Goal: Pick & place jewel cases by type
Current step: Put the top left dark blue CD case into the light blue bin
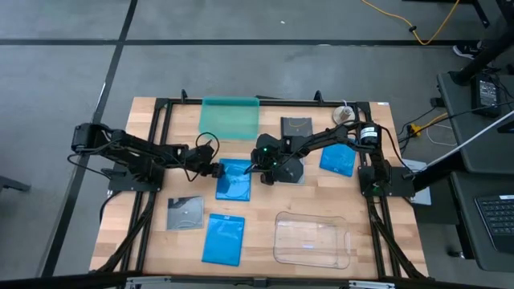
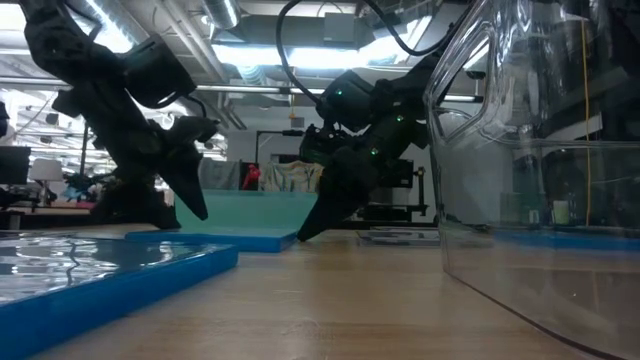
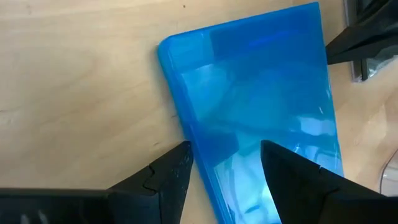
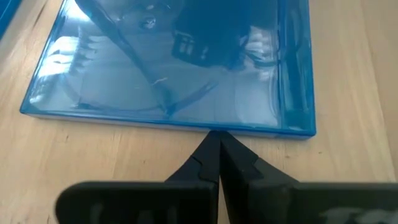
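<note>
A bright blue jewel case (image 1: 234,178) lies flat on the table's middle, between both grippers. My left gripper (image 1: 215,170) (image 3: 227,168) is open at the case's left long edge: one finger stands over the wood, the other over the case's top face. My right gripper (image 1: 259,170) (image 4: 216,140) is shut at its right long edge. Two more blue cases lie flat: one (image 1: 224,238) near the front, one (image 1: 337,159) at the right. Grey cases lie at the left front (image 1: 185,213), at the far side (image 1: 296,127), and under my right arm (image 1: 291,172). My left gripper straddles the blue case's left long edge (image 3: 186,134) from above, slanting; whether its fingers (image 3: 177,171) touch the case, I cannot tell. My right gripper meets the case's right long edge (image 4: 211,127) with its shut fingertips (image 4: 208,146), slanting down from the table's right. The case lies flat on the table.
A teal translucent tray (image 1: 230,116) sits at the far edge, left of centre. A larger clear plastic tray (image 1: 313,238) sits at the near right and fills the low view's right side (image 2: 520,200). Bare wood lies between the front blue case and the clear tray.
</note>
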